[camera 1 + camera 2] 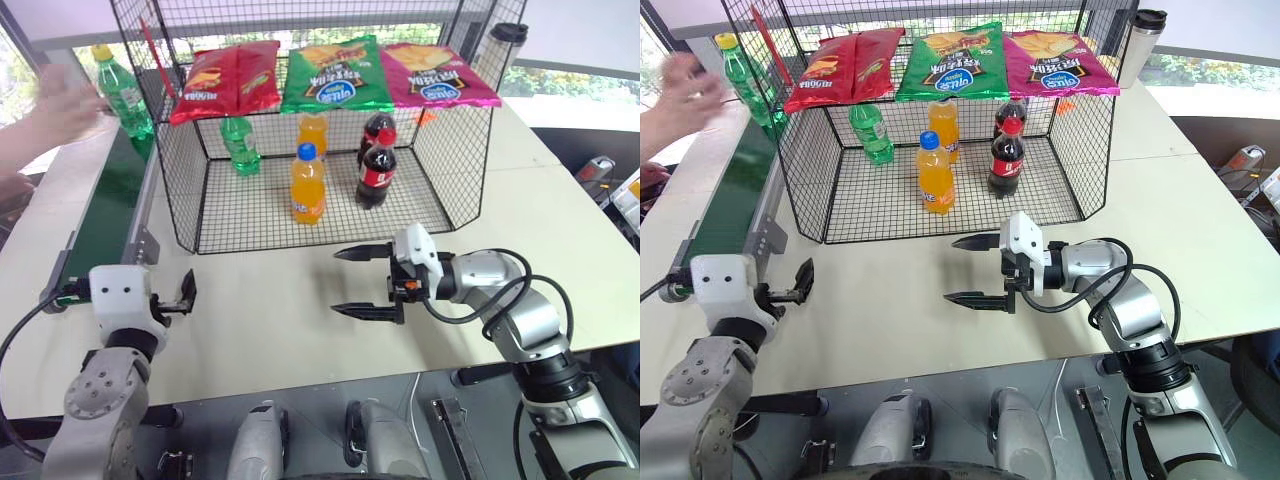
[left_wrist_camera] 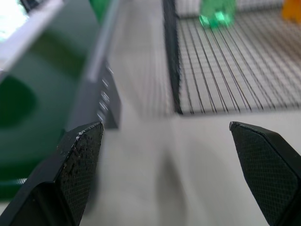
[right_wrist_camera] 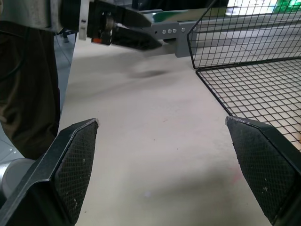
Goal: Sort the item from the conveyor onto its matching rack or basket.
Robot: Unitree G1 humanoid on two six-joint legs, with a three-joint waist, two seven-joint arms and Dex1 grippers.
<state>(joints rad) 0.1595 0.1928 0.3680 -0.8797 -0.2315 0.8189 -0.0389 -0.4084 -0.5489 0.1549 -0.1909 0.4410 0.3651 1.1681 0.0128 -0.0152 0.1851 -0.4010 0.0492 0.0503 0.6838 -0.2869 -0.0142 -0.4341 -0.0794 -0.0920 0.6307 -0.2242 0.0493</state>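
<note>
Blurred at upper left of the head views: a person's hand (image 1: 62,108), cut off by the frame's left edge, just beside the yellow-capped green bottle (image 1: 122,92) on the conveyor (image 1: 100,215). Half hidden under the chip bags on the sloped top shelf: the rear bottles inside the black wire cage (image 1: 190,215), an orange one (image 1: 313,131) and a cola (image 1: 377,128). Cut off at right edge: objects on the far side of the surface (image 1: 560,215), too small to tell. Smeared in the left wrist view: belt and cage corner beyond the left hand (image 2: 167,141).
</note>
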